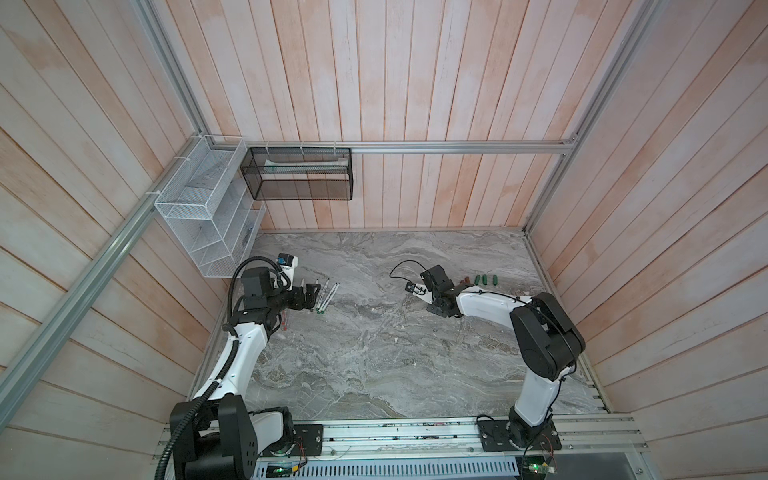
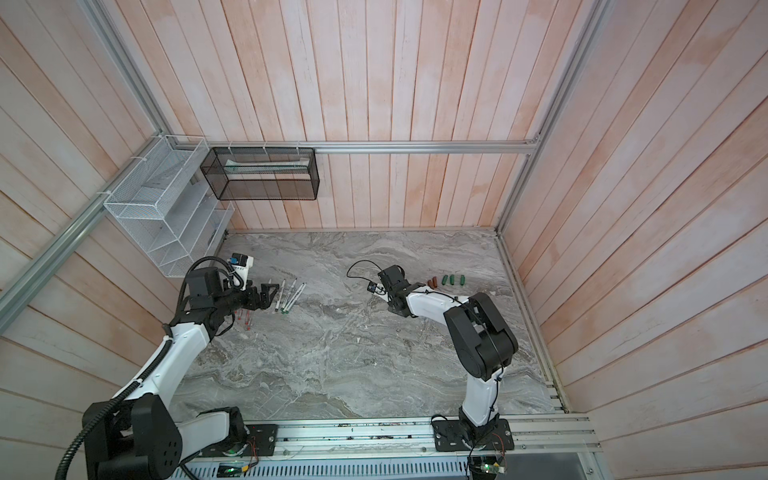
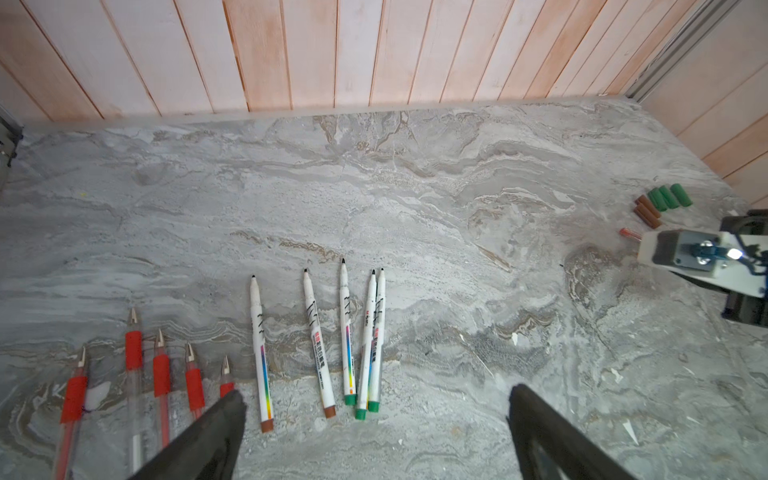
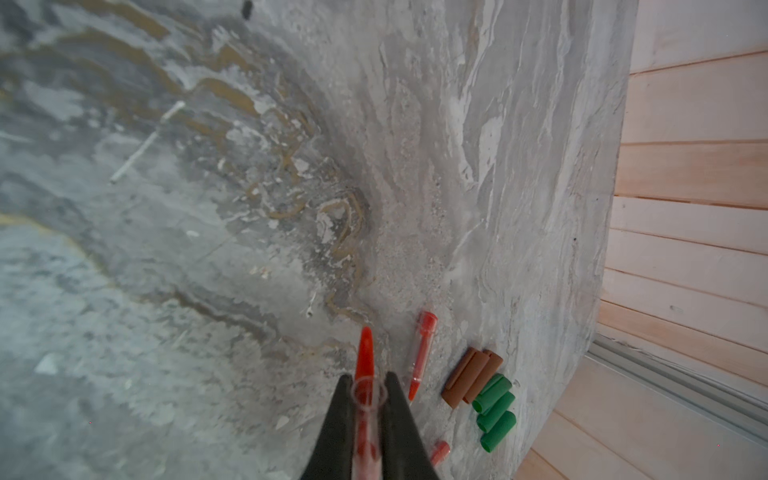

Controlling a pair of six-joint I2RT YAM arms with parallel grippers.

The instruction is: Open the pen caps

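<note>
1. Nearest the front, five red pens lie just beside the white markers, on the left arm's side. Their metal tips are bare.
2. The five white markers are the landmark. They lie side by side on the marble tabletop, uncapped, with their tips toward the back wall. Two have brown end plugs and three have green.
3. The left gripper is over the plug ends of the markers. Its jaws are spread wide and hold nothing. One finger overlaps the red pens, and the other is clear of the markers on their far side.
4. The right gripper is well apart from the markers, across the tabletop on the right arm's side. Its jaws are pinched narrowly on a red clipped cap.
5. The remaining pen caps lie just beside that gripper, away from the markers.
   - Two loose red caps are nearest its fingers.
   - Next come the brown caps.
   - The green caps lie just beyond the brown ones and are closest to the side wall.
6. Beyond the markers, a white wire basket and a black mesh basket hang on the walls.
</note>
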